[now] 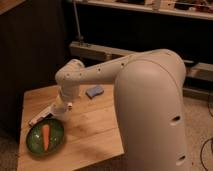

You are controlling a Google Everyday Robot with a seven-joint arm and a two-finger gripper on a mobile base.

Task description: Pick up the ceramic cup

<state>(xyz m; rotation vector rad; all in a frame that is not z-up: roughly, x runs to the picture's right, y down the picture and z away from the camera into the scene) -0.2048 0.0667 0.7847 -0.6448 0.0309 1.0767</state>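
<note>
My white arm reaches from the right across a small wooden table [90, 130]. The gripper [61, 110] hangs down from the wrist over the left part of the table, just above and to the right of the green bowl [34, 142], which holds a carrot [45, 136]. A flat white bar-shaped thing [41, 116] lies to the left of the gripper, at the bowl's far rim. The ceramic cup shows just below the gripper, behind the bowl.
A blue sponge-like block [95, 91] lies at the table's far edge, behind the forearm. The bulky arm housing [155, 110] fills much of the right side of the view. Dark shelving with a metal rail [100, 50] stands behind the table.
</note>
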